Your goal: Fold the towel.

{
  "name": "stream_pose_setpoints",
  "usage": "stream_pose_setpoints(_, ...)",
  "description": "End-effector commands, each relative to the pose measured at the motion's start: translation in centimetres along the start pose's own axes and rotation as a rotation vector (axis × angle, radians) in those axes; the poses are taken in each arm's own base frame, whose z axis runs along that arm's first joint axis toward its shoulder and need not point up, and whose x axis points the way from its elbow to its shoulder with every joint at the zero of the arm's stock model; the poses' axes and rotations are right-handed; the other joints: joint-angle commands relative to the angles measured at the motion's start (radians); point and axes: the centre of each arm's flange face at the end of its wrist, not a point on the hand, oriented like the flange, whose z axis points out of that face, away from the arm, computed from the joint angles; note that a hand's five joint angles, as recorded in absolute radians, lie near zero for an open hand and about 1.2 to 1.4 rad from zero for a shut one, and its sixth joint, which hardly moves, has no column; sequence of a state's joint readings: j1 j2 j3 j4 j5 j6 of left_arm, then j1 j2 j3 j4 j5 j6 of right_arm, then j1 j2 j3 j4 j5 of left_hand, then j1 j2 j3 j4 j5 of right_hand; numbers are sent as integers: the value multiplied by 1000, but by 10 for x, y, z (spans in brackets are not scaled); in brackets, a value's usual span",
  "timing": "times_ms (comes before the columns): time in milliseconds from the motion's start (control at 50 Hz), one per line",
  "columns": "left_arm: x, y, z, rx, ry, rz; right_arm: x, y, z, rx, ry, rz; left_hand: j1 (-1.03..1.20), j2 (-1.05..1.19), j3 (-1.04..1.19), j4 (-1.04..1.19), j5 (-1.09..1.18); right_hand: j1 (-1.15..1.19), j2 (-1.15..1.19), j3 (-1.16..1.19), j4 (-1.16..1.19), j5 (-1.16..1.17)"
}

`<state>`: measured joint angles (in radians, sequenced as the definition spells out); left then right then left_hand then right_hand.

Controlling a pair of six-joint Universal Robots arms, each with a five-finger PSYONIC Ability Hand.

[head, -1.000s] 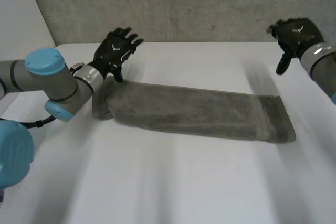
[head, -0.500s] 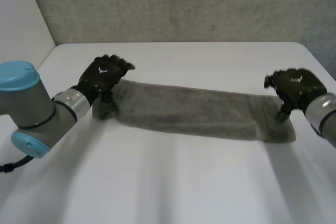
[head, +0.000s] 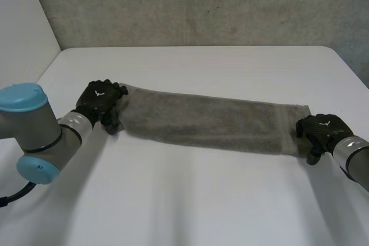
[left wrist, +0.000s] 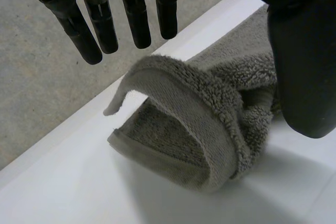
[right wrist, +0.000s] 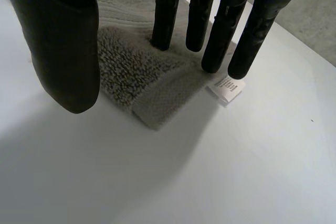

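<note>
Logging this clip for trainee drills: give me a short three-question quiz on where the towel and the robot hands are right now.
1. True or false: the towel lies bunched in a heap at the table's middle.
2. The left robot hand has its fingers: A) straight, at the towel's end; B) curled round the towel's middle; C) buried under cloth.
3. What small white thing sticks out by the towel corner at the right robot hand's fingertips?
Key: 1 false, it lies as a long strip; 2 A; 3 a label.
</note>
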<state>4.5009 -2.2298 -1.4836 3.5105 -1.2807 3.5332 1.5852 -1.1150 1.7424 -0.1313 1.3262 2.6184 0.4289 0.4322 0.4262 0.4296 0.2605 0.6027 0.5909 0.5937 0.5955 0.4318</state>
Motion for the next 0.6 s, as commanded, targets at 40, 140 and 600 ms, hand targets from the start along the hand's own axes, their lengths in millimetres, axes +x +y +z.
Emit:
stream_pose_setpoints(40, 1, 4, 2, -6, 4, -3, 6, 1, 1, -1, 20, 3, 2, -1, 5, 1, -4, 496, 508, 505, 503, 492)
stream_pose_setpoints(140, 1, 6, 4, 6, -1, 1, 28, 0, 8, 29, 104, -14, -1, -4, 2, -2, -7, 794, 805, 803, 801, 790)
stream_pose_setpoints(600, 5, 7, 0, -6, 1, -5, 46, -2, 10, 52, 192, -55, 14, 10, 16, 13, 8, 794, 805, 803, 801, 790)
